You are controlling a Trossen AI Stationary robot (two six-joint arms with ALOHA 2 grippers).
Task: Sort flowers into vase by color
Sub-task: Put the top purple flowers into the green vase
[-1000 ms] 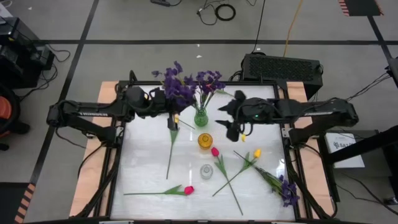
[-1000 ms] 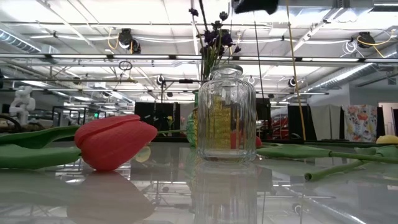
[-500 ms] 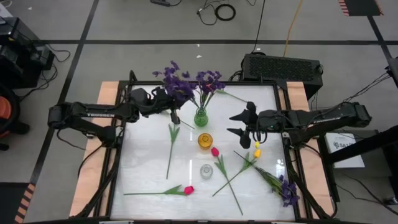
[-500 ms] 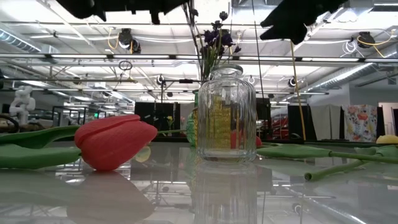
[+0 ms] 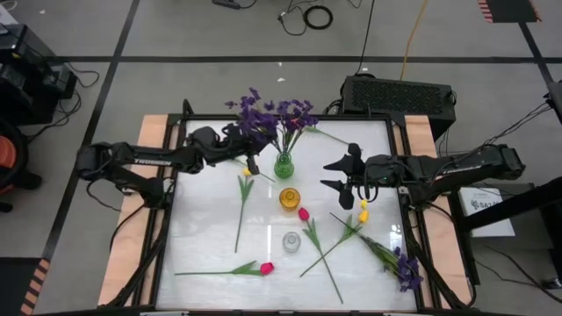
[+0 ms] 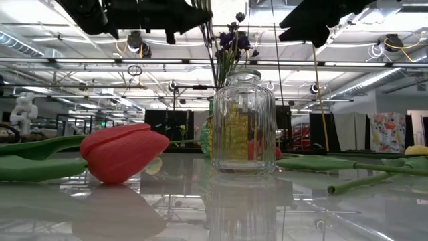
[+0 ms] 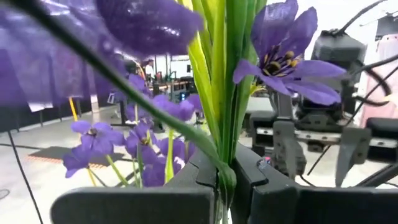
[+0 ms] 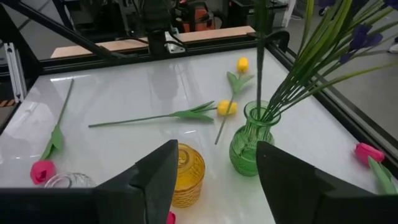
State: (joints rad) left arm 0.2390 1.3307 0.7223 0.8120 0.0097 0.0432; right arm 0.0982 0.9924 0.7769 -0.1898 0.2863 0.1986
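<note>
From above, the left gripper (image 5: 252,162) is clamped on a purple sprig (image 5: 255,118) just beside the green vase (image 5: 284,166), which already holds purple blooms at the back of the white table (image 5: 211,237). The right gripper (image 5: 344,175), fingers spread apart, hangs to the vase's right, over bare table. An amber vase (image 5: 290,198) and a clear vase (image 5: 291,241) stand in line nearer the front. A yellow tulip (image 5: 248,168) lies by the left gripper, a second yellow tulip (image 5: 363,215) and a pink-red tulip (image 5: 304,214) lie crossed at centre right, another pink-red tulip (image 5: 266,268) rests at the front, and a purple sprig (image 5: 406,268) lies at the right front corner.

At table height, the clear vase (image 6: 242,124) fills the middle, with a pink-red tulip (image 6: 124,152) to its left; both arms show only as dark shapes overhead.

From the left wrist, the fingers (image 7: 205,168) pinch green stems amid purple flowers (image 7: 292,74).

From the right wrist, open fingers (image 8: 163,174) frame the amber vase (image 8: 186,168) and green vase (image 8: 252,146).
</note>
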